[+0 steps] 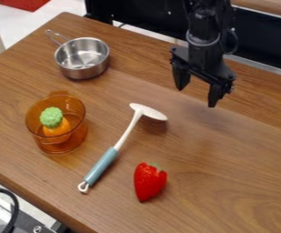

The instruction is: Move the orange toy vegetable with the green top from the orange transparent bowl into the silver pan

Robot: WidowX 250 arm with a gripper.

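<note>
Any grip on the utensil (101, 166) called for fingers squared across its slim length, lowered gently. The claw (198, 95) hung wide open and empty over the desk (233, 159). Nearest it, the utensil lay slantwise beside the strawberry (148, 182), white-headed, blue-handled.

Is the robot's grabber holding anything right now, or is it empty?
Gripper: open, its two fingers spread apart, holding nothing, above the table.
</note>
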